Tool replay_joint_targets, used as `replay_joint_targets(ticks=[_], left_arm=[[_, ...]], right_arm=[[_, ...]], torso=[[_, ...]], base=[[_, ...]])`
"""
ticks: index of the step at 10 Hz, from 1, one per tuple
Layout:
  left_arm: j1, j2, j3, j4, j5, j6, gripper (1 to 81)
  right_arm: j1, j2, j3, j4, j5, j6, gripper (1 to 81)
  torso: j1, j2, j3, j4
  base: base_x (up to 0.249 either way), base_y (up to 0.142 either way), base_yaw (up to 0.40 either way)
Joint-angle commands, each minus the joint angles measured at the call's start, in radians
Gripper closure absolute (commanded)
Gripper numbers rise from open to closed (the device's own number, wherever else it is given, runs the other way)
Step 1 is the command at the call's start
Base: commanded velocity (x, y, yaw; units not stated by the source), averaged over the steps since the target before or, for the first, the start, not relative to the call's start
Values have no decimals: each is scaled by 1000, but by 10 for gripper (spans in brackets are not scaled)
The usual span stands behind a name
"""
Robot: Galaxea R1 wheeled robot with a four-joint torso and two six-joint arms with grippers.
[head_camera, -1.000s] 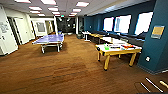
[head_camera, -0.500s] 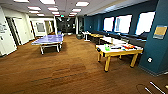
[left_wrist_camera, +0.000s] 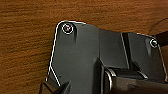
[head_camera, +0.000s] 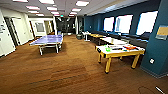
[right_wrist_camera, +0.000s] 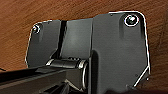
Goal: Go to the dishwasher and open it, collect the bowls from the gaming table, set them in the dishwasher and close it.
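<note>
Camera has closed in since half a second ago: the whole room sits larger in the head view and the yellow-legged bench has slid toward the near right. That is the robot's own travel; nothing on the floor has shifted by itself.

Gaming table [head_camera: 121,50]: white top, yellow legs, standing on the right side of the room close to the teal wall [head_camera: 160,50]. Bright board-game boxes [head_camera: 129,47] lie on its top. One small green spot [head_camera: 108,49] sits near the end of the top nearer the robot, possibly a bowl; too blurred to confirm. No orange-yellow bowl can be made out.

Further benches [head_camera: 110,40] run in a row behind it along the window side, under three bright windows [head_camera: 124,23].

Blue ping-pong table [head_camera: 48,40]: left of centre, well apart from the gaming table, open wood-look floor [head_camera: 62,72] between them. White walls and doors line the left side; a dark corridor opens at the far end.

Left wrist view: dark robot plate over brown wood-grain floor [left_wrist_camera: 25,37]. Left claw: cannot tell whether spread or pressed together.

Right wrist view: same dark plate and jointed bar over the same floor [right_wrist_camera: 20,12]. Right claw: cannot tell either.
</note>
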Motion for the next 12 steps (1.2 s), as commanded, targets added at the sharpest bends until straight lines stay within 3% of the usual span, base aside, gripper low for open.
replay_joint_targets(ticks=[1,12], left_arm=[[-45,-7,-3,1,43,-1,10],[-42,-8,-3,0,43,-1,10]], right_arm=[[52,4,0,-5,-47,-2,10],[54,-2,-5,-5,-47,0,10]], torso=[[0,0,0,0],[0,0,0,0]], base=[[179,0,0],[184,0,0]])
